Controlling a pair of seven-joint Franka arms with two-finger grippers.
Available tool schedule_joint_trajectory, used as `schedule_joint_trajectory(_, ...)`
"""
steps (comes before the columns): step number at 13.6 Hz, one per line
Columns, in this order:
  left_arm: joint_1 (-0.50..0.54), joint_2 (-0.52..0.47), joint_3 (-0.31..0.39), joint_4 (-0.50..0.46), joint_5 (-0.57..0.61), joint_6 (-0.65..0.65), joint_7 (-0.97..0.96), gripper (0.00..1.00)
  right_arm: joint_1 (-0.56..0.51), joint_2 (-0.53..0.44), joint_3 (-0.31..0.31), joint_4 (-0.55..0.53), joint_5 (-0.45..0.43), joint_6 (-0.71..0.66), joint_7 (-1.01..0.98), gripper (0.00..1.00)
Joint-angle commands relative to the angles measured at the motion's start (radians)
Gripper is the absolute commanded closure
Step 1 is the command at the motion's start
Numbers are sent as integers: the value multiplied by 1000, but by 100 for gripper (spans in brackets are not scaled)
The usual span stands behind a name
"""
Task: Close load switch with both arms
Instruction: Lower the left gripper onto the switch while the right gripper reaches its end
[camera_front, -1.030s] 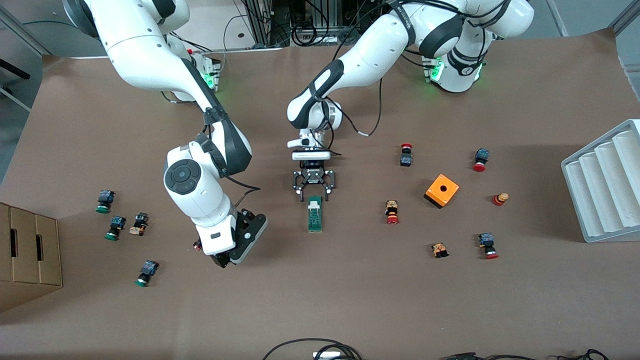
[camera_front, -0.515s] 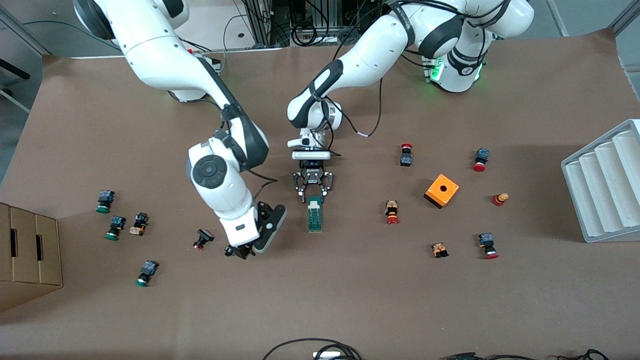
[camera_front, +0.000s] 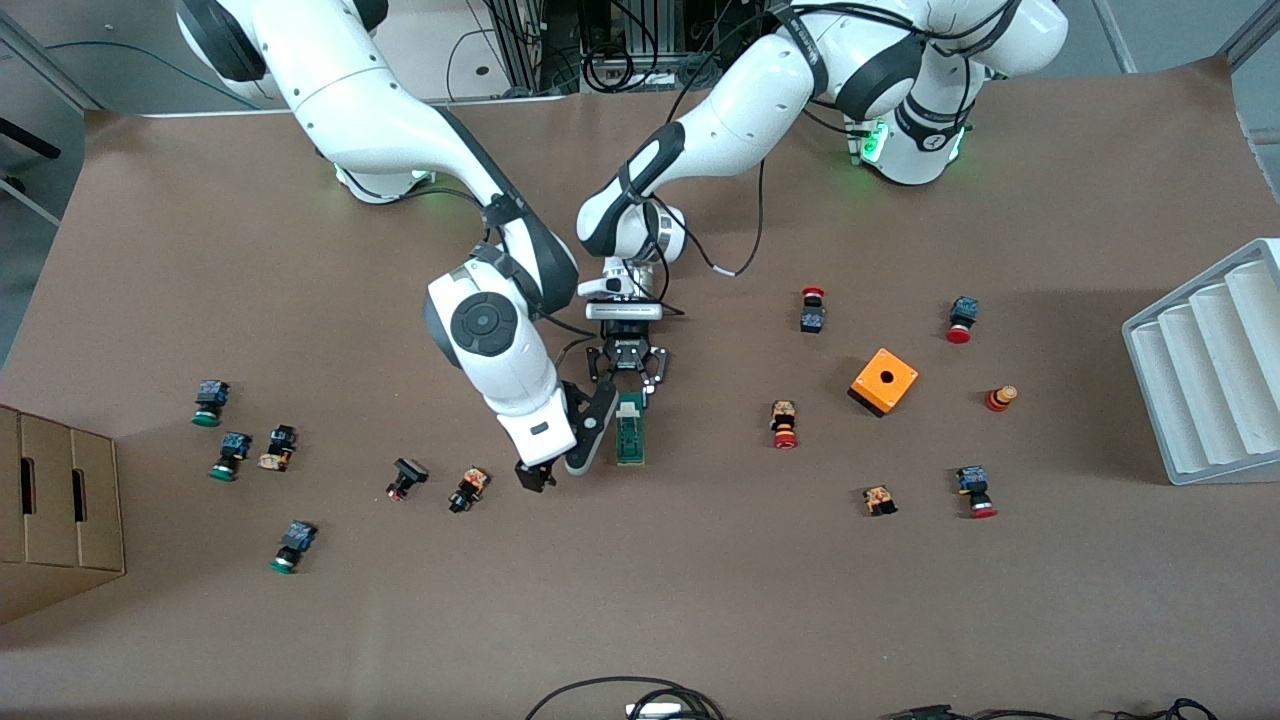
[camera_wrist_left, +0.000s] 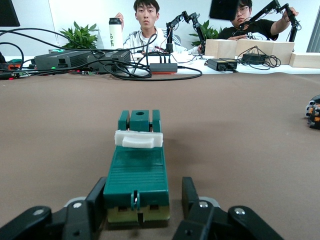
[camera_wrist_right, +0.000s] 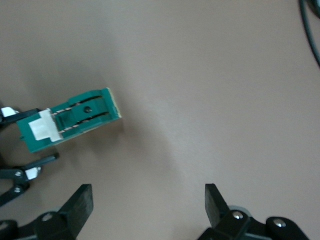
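The brown counter (camera_front: 700, 600) fills the room's middle, and the two white arms reach onto it from its 12 o'clock edge. The right arm (camera_front: 400, 130) bends down toward the centre. The left arm (camera_front: 740, 110) comes in beside it, its wrist pointing toward 6 o'clock.

At the 3 o'clock edge sits a white ribbed tray (camera_front: 1210, 370). At the 9 o'clock edge there is a cardboard box (camera_front: 50, 500) with slot handles.

The right pincer (camera_front: 535, 478) hangs well above bare counter at about 8 o'clock from the load switch, its fingers spread wide with nothing between them. In the right wrist view (camera_wrist_right: 147, 195) only brown surface shows between them.

An orange box (camera_front: 884, 380) with a round hole in its top stands at 3 o'clock from the switch, well apart from it.

The load switch (camera_front: 630, 428) lies flat near the counter's centre, its long axis running 12 to 6. It is a narrow dark green block (camera_wrist_left: 137, 172) with a pale base, a ribbed top and a small hole near one end (camera_wrist_right: 70, 120). A white slider (camera_wrist_left: 138, 139) sits crosswise on it, toward its 12 o'clock end as the left wrist view shows it.

The left pincer (camera_front: 628, 388) is down at the switch's 12 o'clock end, straddling it (camera_wrist_left: 144, 192). Its fingers are parted: one lies against the block's side, and a sliver of counter shows at the other.

Small push buttons lie scattered: green-capped ones (camera_front: 208, 403) toward 9 o'clock, red-capped ones (camera_front: 785, 425) toward 3 o'clock.
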Motion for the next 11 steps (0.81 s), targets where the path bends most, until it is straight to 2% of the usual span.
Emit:
schedule_joint_trajectory(1, -6, 17, 9, 14, 16, -22, -15, 35, 31, 25, -11, 3, -15, 12, 9, 0)
schedule_joint_trajectory(3, -5, 13, 9, 15, 16, -26, -15, 36, 40, 38, -11, 4, -13, 12, 9, 0)
schedule_joint_trajectory(5, -5, 14, 9, 17, 16, -26, -15, 41, 52, 41, -11, 4, -15, 12, 7, 0)
schedule_joint_trajectory(11, -3, 17, 9, 24, 16, -24, -23, 42, 101, 79, -22, 13, -7, 25, 14, 0)
